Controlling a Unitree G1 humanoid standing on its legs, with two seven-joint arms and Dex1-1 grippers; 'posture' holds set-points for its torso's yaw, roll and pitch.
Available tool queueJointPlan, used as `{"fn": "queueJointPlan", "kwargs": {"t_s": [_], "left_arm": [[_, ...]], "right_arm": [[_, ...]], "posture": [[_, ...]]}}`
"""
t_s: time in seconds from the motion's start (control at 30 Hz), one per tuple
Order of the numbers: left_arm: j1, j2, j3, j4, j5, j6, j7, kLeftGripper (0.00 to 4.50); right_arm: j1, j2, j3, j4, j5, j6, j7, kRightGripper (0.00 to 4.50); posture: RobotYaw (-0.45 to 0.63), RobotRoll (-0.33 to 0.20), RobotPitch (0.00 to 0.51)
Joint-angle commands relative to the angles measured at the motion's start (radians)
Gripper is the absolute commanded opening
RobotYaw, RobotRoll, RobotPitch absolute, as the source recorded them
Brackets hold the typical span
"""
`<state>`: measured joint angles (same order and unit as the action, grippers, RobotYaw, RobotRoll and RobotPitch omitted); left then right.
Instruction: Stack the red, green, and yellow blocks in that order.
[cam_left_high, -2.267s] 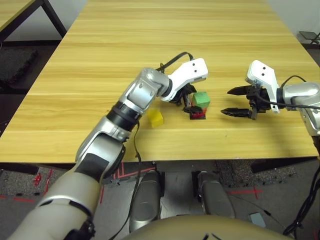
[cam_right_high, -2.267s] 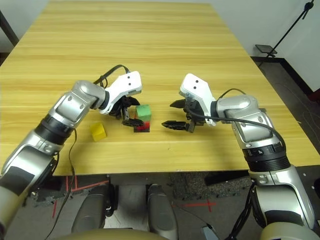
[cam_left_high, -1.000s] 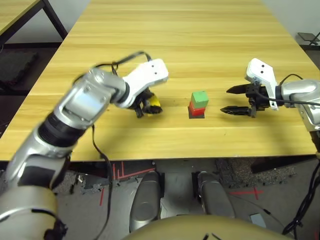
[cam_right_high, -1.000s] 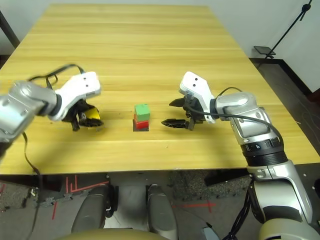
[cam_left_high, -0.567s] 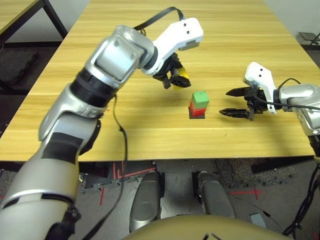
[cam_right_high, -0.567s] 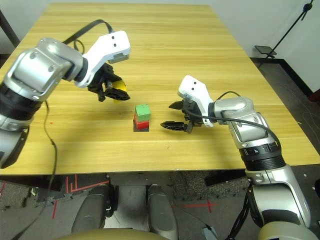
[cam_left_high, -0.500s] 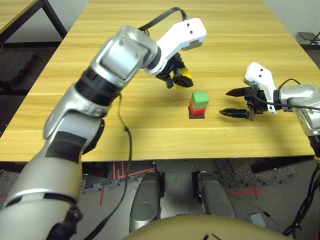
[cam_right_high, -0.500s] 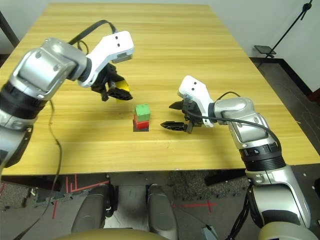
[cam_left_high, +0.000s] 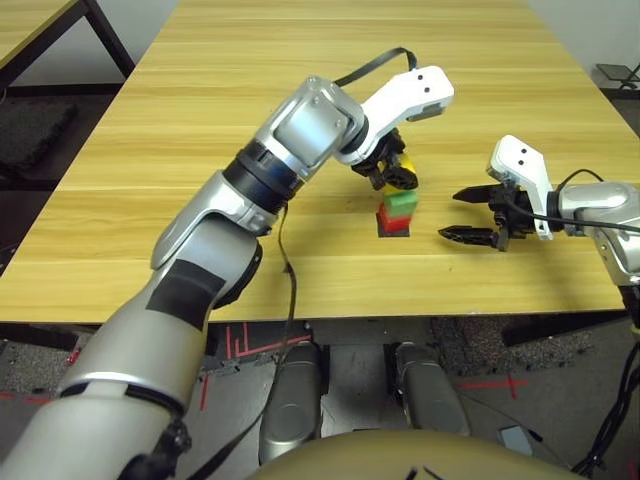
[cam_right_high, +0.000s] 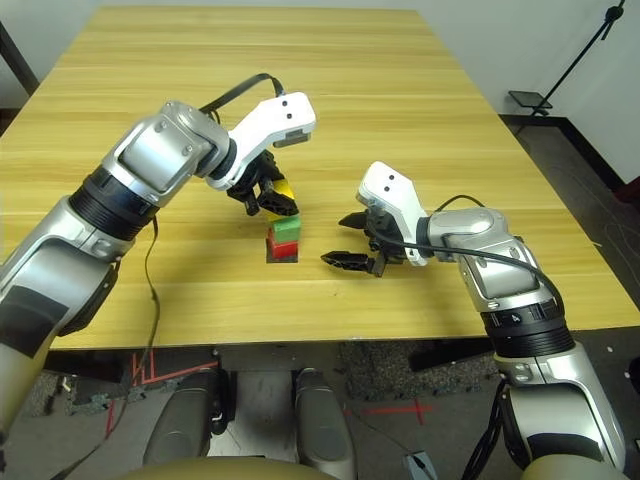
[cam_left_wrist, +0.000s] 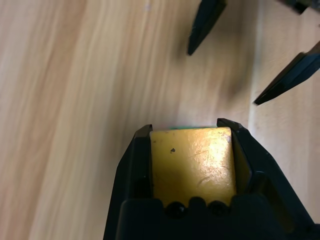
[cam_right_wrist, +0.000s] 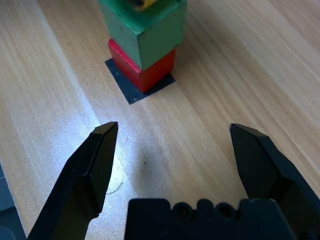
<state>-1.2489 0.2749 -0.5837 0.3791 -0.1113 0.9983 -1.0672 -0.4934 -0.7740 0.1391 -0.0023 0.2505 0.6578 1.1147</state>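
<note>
"Cube of bright yellow, matte and small (cam_left_wrist: 192, 165): where is it?"

"Between the two black fingers of the left gripper (cam_left_wrist: 191, 125), which are closed on its sides. It is just above the green block."

"Describe that green one."

"A small plain matte green cube (cam_right_wrist: 150, 37), sitting on top of a matte red cube (cam_right_wrist: 145, 72) of the same kind. The two are slightly out of line with each other."

"And under the red cube?"

"A flat, thin black square (cam_right_wrist: 132, 95) lying on the light wood-grain table (cam_left_high: 200, 270). Its edges show around the red cube's base."

"Is the yellow cube touching the green one?"

"I cannot tell; the left gripper's fingers partly cover that spot in the head views."

"What about the right gripper (cam_right_high: 333, 240)?"

"Its black fingers are spread wide, with nothing held between them. It is near the stack, on the robot's right side, pointing towards it."
</note>
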Motion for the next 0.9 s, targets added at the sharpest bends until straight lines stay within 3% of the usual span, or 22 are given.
{"fn": "queueJointPlan", "kwargs": {"t_s": [0.03, 0.9], "left_arm": [[-0.011, -0.011, -0.004, 0.01, 0.014, -0.016, -0.004, 2.11], [0.038, 0.001, -0.033, -0.015, 0.042, -0.045, -0.029, 2.11]], "right_arm": [[0.004, -0.005, -0.007, -0.004, 0.008, -0.002, -0.004, 4.5], [-0.013, 0.011, 0.003, 0.018, 0.009, -0.015, -0.008, 4.5]], "posture": [[0.04, -0.008, 0.1], [0.06, -0.006, 0.099]]}}
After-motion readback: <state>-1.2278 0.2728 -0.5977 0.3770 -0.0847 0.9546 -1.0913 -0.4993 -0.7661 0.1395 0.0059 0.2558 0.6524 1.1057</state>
